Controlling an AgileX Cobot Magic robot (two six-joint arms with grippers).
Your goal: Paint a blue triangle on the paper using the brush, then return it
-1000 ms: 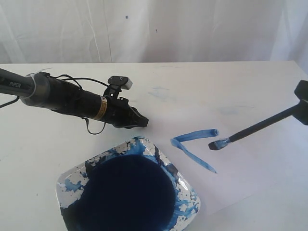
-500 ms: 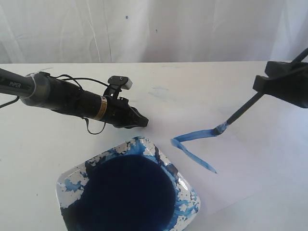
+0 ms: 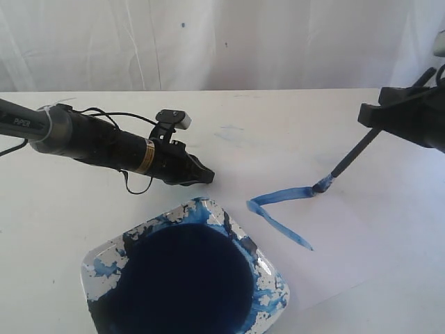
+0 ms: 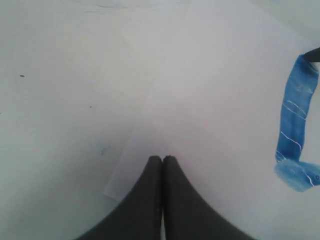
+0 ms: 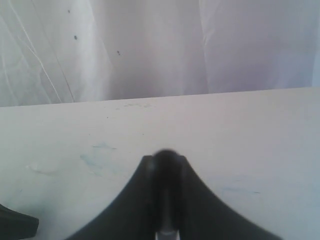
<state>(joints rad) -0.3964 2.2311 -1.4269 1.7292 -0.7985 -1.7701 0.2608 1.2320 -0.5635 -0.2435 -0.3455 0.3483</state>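
Brush (image 3: 351, 161) looks light & thin: stiff black handle, soft bristles that prob. flex under pressure, tip wet w/ paint. Best held high on the handle, well clear of the ferrule. That is where the right gripper (image 3: 381, 117) has it, jaws pinched on the upper handle, shaft slanting down & leftward from the claw in the exterior view. Bristle tip touches the paper (image 3: 334, 236) at the far end of the upper stroke of the blue triangle (image 3: 278, 200); two sides painted, third not yet done. Left gripper (image 3: 203, 175) is pressed together, empty, tips over the paper's corner, near the paint dish (image 3: 271, 275).
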